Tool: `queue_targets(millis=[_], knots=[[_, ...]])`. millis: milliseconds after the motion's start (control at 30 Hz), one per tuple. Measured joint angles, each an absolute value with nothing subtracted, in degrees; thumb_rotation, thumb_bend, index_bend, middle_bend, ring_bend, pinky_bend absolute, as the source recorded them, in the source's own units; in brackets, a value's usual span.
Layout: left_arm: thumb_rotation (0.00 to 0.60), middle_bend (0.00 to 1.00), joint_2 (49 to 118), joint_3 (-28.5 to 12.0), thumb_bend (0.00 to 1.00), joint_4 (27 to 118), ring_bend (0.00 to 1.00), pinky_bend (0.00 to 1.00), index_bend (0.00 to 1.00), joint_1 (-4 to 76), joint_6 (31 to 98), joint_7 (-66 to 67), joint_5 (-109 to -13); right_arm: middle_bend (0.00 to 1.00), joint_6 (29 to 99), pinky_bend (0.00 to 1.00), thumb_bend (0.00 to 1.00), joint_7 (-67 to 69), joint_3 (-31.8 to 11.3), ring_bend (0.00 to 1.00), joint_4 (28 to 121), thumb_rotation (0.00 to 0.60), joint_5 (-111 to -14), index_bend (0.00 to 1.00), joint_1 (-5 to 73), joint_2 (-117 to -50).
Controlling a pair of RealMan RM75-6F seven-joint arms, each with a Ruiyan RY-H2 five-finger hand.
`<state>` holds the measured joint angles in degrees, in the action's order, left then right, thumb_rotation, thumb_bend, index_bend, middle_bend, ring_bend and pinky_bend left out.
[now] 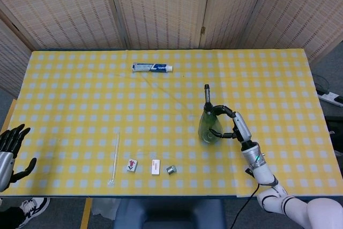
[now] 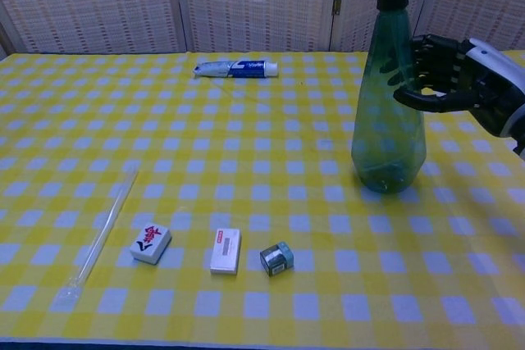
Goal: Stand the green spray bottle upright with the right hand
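The green spray bottle point(image 1: 208, 126) stands upright on the yellow checked table, its black nozzle on top; in the chest view the green spray bottle point(image 2: 388, 112) has its base on the cloth at the right. My right hand point(image 1: 231, 124) wraps it from the right, with fingers behind the body and the thumb in front. From the chest, the right hand point(image 2: 449, 79) shows its thumb touching the bottle's side. My left hand point(image 1: 10, 151) hangs open beyond the table's near left corner and holds nothing.
A toothpaste tube point(image 2: 235, 68) lies at the back centre. Near the front edge lie a clear plastic stick point(image 2: 102, 233), a mahjong tile point(image 2: 150, 243), a small white box point(image 2: 225, 250) and a small grey-green cube point(image 2: 277, 257).
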<state>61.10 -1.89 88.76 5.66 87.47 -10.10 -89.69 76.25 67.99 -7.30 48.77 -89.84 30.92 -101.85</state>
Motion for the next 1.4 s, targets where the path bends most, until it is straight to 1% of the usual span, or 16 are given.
queue_targets(millis=[67,167,233,267,333,433,533,700,1100,1400], knots=[[0.600,0.06,61.1,-1.9,0.43,88.8,0.01,0.00,0.00,5.7,87.3,-10.1,-89.5,0.49,76.6,0.28,0.30,67.7,-6.9,0.43,48.7,0.600,-90.0,0.46,30.6,-101.7],[0.600,0.06,61.0,-1.9,0.43,89.0,0.01,0.00,0.00,5.7,87.2,-9.9,-89.4,0.42,77.0,0.22,0.29,67.3,-6.2,0.37,48.9,0.600,-90.5,0.38,30.3,-101.3],[0.600,0.06,61.0,-1.9,0.43,89.1,0.01,0.00,0.00,5.7,87.3,-9.8,-89.5,0.32,77.2,0.14,0.29,67.0,-5.7,0.30,49.1,0.600,-90.8,0.26,30.2,-100.9],[0.600,0.06,61.0,-1.9,0.43,89.1,0.01,0.00,0.01,5.6,87.3,-9.8,-89.5,0.29,77.6,0.12,0.29,66.8,-5.5,0.28,49.3,0.600,-91.0,0.23,30.0,-100.7],[0.600,0.06,61.0,-1.8,0.43,89.1,0.01,0.00,0.01,5.7,87.3,-9.8,-89.5,0.22,78.2,0.05,0.30,66.4,-5.1,0.22,49.8,0.600,-91.3,0.11,29.7,-100.1],[0.600,0.06,61.0,-1.8,0.43,89.1,0.01,0.00,0.01,5.7,87.2,-9.7,-89.5,0.17,79.0,0.01,0.29,65.5,-4.7,0.18,50.5,0.600,-91.5,0.03,29.2,-99.4],[0.600,0.06,61.0,-1.8,0.43,89.1,0.01,0.00,0.01,5.7,87.2,-9.5,-89.6,0.15,79.4,0.00,0.29,65.0,-4.3,0.17,51.6,0.600,-91.7,0.01,28.6,-98.3],[0.600,0.06,61.1,-1.8,0.43,89.2,0.01,0.00,0.01,5.7,87.3,-9.3,-89.6,0.12,79.6,0.00,0.29,64.2,-3.5,0.15,53.3,0.600,-91.9,0.00,27.9,-96.4],[0.600,0.06,61.1,-1.9,0.43,89.2,0.01,0.00,0.01,5.6,87.5,-9.4,-89.6,0.11,79.8,0.00,0.29,63.0,-1.8,0.14,56.8,0.600,-93.3,0.00,27.3,-93.8],[0.600,0.06,61.1,-1.8,0.43,89.2,0.01,0.00,0.01,5.5,87.8,-9.3,-89.9,0.11,81.7,0.00,0.29,61.4,-1.1,0.14,59.1,0.600,-93.9,0.00,26.1,-92.3]])
